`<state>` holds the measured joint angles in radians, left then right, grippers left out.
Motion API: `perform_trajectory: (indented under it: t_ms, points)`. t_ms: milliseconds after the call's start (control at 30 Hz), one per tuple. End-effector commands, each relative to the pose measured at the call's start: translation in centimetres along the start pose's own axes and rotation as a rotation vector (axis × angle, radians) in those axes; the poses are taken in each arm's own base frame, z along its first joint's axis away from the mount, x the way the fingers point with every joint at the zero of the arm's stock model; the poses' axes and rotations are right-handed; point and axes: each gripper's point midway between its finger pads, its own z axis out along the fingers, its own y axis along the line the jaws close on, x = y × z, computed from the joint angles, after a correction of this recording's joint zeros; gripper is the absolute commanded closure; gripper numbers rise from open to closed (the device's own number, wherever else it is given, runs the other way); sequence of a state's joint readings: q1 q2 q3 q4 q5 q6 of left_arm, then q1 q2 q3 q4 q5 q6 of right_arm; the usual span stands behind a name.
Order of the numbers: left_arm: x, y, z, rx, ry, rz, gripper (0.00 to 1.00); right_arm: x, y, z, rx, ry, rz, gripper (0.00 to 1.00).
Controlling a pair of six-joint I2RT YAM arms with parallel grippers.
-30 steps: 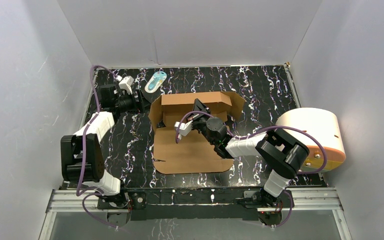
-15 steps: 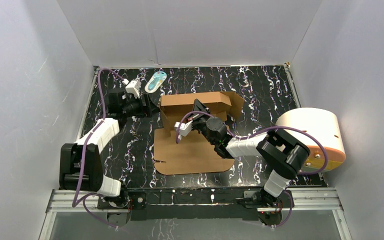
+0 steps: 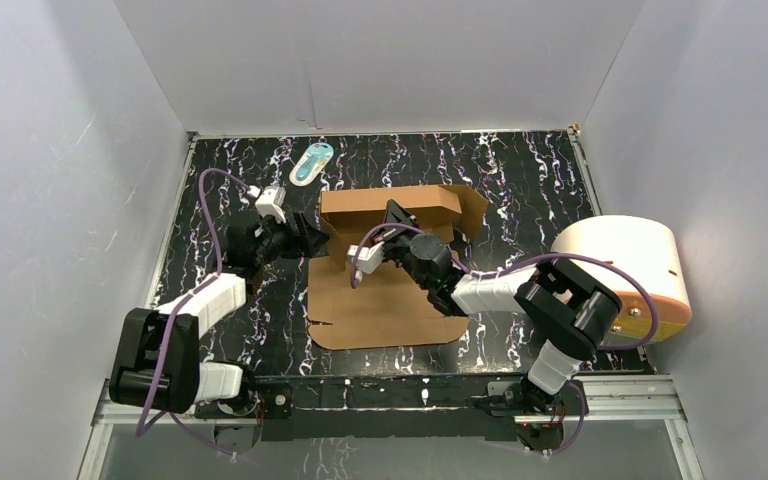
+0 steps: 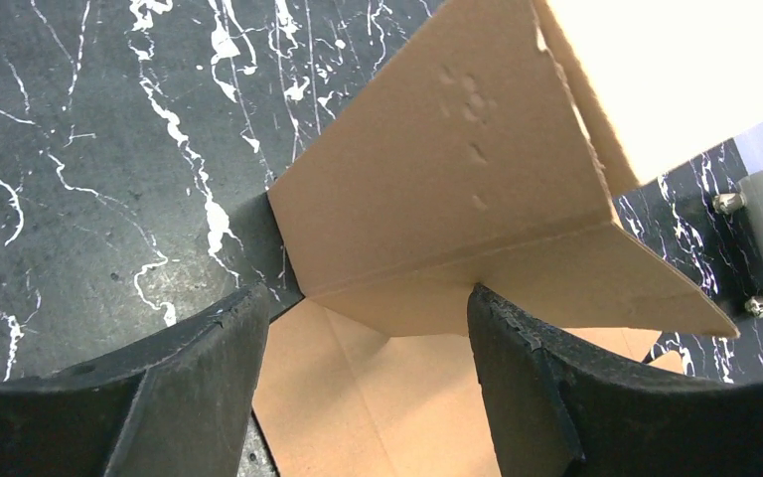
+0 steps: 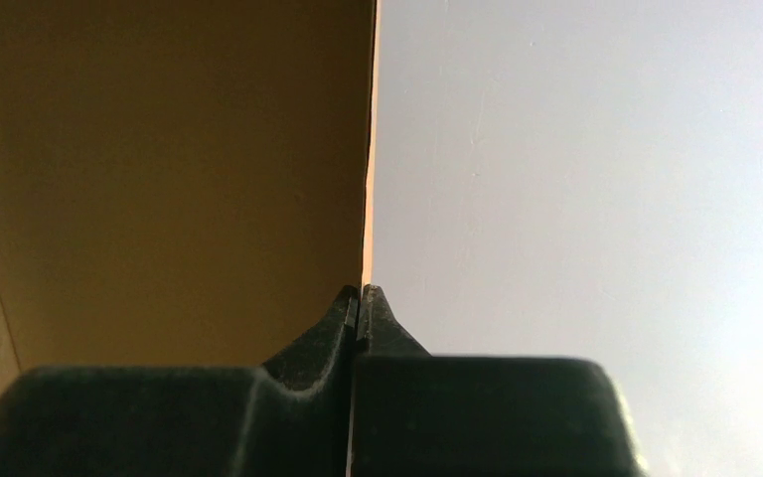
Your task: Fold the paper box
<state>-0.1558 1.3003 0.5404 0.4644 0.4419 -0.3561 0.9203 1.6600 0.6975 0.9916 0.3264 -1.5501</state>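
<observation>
1. The paper box (image 3: 370, 300) lies at the centre of the worktop (image 3: 530, 170), between the two arms. I judge it part-folded, not closed
2. The right jaws are clenched on the thin top edge of a raised wall (image 5: 159, 149). In the right wrist view, the cardboard edge runs straight into the meeting fingertips. I judge that this grip holds the wall upright while the opposite side is worked
3. The left jaws are released and spread wide. Their fingers (image 4: 189, 397) straddle the left side flap (image 4: 437, 199) at its fold corner, one finger on each side. I cannot tell whether they touch the board. I judge that this placement prepares a pinch or a push on that flap
4. Appearance of the box: plain brown corrugated board, die-cut, with visible creases. The far wall stands up, the right end flap (image 3: 476, 212) stands tilted, and the near panel (image 3: 380, 325) lies flat on the worktop
5. The cream cylinder (image 3: 620, 265) sits well apart at the right and takes no part
</observation>
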Motion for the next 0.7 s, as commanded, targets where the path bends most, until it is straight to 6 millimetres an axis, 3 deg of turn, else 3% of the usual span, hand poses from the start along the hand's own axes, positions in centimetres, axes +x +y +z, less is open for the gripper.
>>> perform_trajectory:
  t_ms: [0,267,667]
  points:
    - [-2.7,-1.6,0.2,0.065,-0.151,0.083,0.30,-2.3,-1.6,0.2,0.021,-0.077,0.002,0.98]
    - [-2.5,-2.9,1.0,0.098,-0.172,0.165,0.33,-4.1,0.2,0.6,-0.040,-0.111,-0.015,0.98]
    - [-2.6,-2.4,0.9,0.026,-0.225,0.212,0.43,-4.8,0.8,0.5,-0.091,-0.128,-0.001,0.98]
